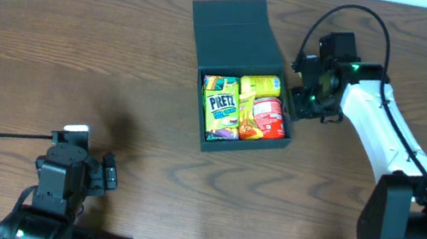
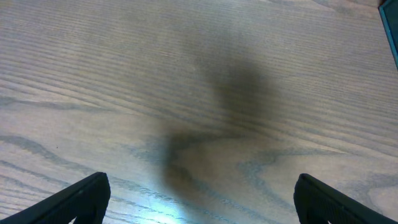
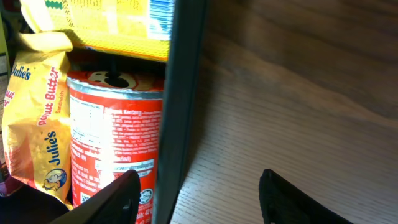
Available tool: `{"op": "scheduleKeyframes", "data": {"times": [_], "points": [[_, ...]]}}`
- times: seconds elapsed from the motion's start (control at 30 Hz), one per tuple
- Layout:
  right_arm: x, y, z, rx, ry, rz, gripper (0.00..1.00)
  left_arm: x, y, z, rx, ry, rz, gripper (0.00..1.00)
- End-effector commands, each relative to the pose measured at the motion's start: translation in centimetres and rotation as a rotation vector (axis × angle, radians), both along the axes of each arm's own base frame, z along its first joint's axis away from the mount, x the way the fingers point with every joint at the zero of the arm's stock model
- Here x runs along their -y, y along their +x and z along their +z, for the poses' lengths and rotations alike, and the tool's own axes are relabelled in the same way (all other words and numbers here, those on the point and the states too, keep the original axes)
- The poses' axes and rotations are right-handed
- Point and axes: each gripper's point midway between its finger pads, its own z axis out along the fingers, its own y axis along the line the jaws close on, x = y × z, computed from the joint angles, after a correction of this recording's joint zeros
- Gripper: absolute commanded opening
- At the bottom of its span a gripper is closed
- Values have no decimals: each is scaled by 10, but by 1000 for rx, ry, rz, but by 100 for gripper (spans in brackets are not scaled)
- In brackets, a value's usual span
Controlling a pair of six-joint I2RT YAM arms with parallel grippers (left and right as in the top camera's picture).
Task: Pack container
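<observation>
Box (image 1: 239,35) sits open mid-worktop (image 1: 78,45), snacks (image 1: 246,108) packed inside. Right fingers (image 3: 121,196) are partly open, straddling its right wall with nothing gripped, probably to steady it. Left fingers (image 2: 81,199) gape wide, empty, parked clear.

The black left arm (image 1: 65,177) sits folded at the lower left of the overhead frame. Its left pincer (image 2: 199,196) is spread wide, with one fingertip in each bottom corner of its wrist view. The white right arm (image 1: 385,131) stretches from the lower right to the upper centre-right, where the right pincer (image 1: 307,90) holds its fingers (image 3: 121,196) partly apart.
</observation>
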Motion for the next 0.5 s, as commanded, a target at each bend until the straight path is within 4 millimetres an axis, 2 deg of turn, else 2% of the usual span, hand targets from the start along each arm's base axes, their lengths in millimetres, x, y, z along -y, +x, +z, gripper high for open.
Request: {"op": "scheduleKeyframes", "data": {"times": [0.0,0.13,0.17,0.3,0.43,0.47], "points": [[-10,4,-5,-3,7,28,59,-3,0,1,6,23,-3,95],[-11,5,-16,-25,2,32,43,-3,0,1,6,23,-3,95],[-12,5,-19,-30,0,34,35,-3,0,1,6,23,-3,96],[-13,5,-20,-29,-8,39,21,-3,0,1,6,23,-3,95],[-15,1,-21,-44,-10,43,2,-3,0,1,6,23,-3,95],[-15,-2,-21,-55,-12,46,2,-3,0,1,6,23,-3,96]]}}
